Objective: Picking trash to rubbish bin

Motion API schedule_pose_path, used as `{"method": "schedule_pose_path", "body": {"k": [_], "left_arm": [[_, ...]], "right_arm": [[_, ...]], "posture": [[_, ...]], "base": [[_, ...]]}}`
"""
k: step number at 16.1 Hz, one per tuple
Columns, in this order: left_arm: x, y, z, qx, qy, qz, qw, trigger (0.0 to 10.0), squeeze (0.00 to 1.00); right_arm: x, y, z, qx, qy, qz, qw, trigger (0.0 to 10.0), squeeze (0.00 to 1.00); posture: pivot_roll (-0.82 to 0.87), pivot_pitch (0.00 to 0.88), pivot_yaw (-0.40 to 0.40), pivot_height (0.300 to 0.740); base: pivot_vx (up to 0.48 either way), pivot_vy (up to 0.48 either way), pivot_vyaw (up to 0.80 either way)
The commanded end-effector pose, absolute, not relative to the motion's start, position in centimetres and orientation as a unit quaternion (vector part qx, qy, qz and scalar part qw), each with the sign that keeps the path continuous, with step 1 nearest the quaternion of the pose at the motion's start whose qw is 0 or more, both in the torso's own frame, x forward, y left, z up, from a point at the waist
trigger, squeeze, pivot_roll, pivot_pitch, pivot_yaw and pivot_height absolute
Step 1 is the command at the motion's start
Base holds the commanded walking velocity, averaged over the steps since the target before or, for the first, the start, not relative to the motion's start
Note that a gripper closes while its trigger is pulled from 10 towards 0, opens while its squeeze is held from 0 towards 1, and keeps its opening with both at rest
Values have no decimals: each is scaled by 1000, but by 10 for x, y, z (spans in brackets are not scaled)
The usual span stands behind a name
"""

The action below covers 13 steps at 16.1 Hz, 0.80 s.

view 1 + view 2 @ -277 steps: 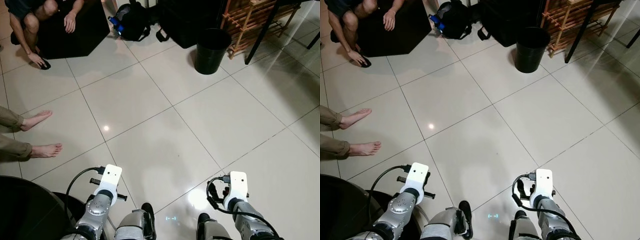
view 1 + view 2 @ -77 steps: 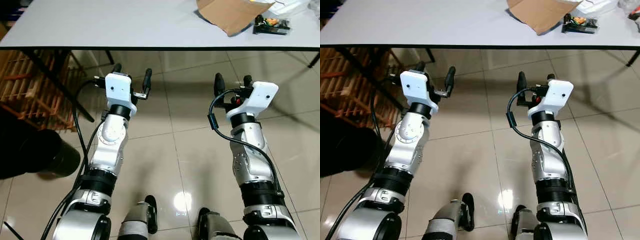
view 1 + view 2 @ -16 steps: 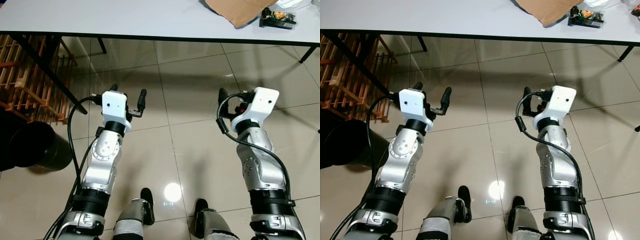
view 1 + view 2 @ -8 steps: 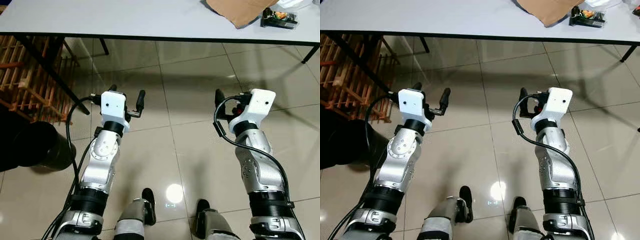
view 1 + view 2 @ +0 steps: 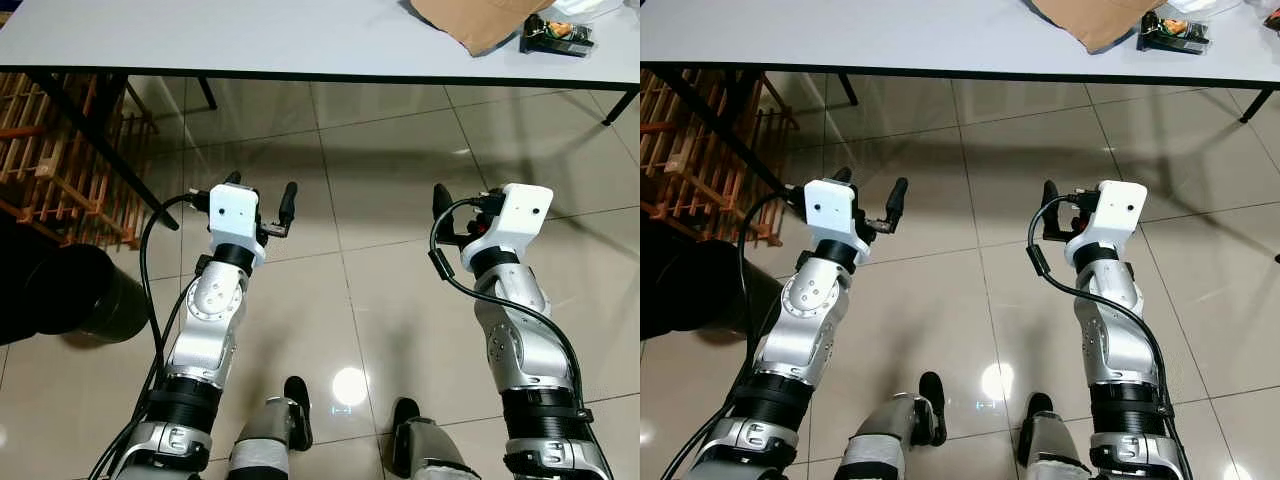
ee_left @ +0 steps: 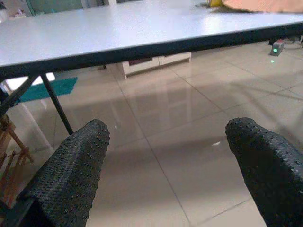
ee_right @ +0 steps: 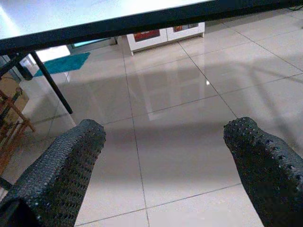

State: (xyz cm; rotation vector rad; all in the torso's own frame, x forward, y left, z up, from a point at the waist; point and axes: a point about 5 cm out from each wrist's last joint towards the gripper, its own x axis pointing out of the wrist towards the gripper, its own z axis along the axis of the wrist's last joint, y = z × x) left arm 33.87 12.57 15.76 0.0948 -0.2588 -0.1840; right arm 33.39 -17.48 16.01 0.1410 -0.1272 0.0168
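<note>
Both arms are raised over the tiled floor (image 5: 390, 140) in front of a grey desk (image 5: 250, 40); the left pincer (image 5: 260, 200) hangs above the tiles short of the desk edge, its fingers (image 6: 71, 175) spread wide with nothing between them; the right pincer (image 5: 1072, 200) sits level with it, well apart to the right, its fingers (image 7: 265, 161) likewise spread and holding nothing; both wrist views look along the fingers at bare floor and the dark underside of the desk edge. The bin (image 5: 75, 295), black and round, stands on the floor to the robot's left, near the left arm's elbow and just beside a wooden rack (image 5: 60, 170) under the desk's left end; a black desk leg (image 5: 90, 135) slants down in front of the rack. On the desk's far right lie a piece of brown cardboard (image 5: 480, 18) and, just beside it, a small dark tray (image 5: 557, 33) of trash with something orange in it; both are well apart from either pincer. The robot's feet (image 5: 295, 415) show at the bottom, either side of a bright light spot on the tiles.
</note>
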Motion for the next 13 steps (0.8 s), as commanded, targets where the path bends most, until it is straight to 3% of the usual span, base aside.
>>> {"method": "schedule_pose_path", "body": {"k": [1, 13], "left_arm": [[336, 129, 145, 64, -101, -89, 989, 10000, 0], [341, 131, 154, 51, -119, -63, 990, 10000, 0]], "right_arm": [[333, -174, 156, 76, -57, 8, 995, 10000, 0], [334, -167, 158, 77, -61, 16, 995, 10000, 0]], "posture": [[112, 335, 123, 740], [89, 299, 119, 740]], "base": [[0, 0, 0], [0, -27, 0]]}}
